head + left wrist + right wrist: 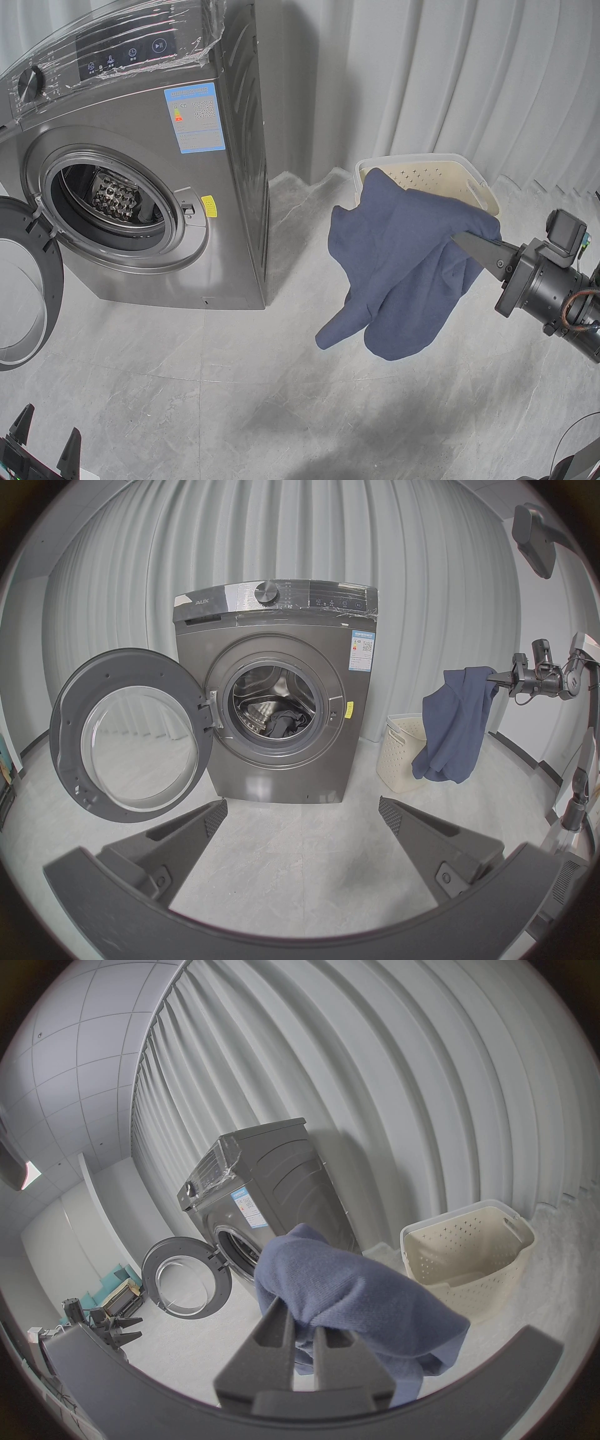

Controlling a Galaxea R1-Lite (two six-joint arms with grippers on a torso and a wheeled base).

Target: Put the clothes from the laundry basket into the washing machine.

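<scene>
A blue garment (400, 262) hangs in the air in front of the cream laundry basket (475, 181), pinched by my right gripper (465, 240), which is shut on its upper edge. The same blue garment (350, 1297) drapes over the shut right gripper (303, 1329) in the right wrist view. The grey washing machine (144, 156) stands to the left with its round door (25, 281) swung wide. A dark piece of clothing (284, 720) lies inside the drum. My left gripper (47, 431) is open and low at the near left, holding nothing.
White curtains (469, 81) hang behind the machine and basket. The basket (469, 1254) looks bare inside in the right wrist view. Pale tiled floor (219, 375) stretches between me and the machine's opening (275, 705).
</scene>
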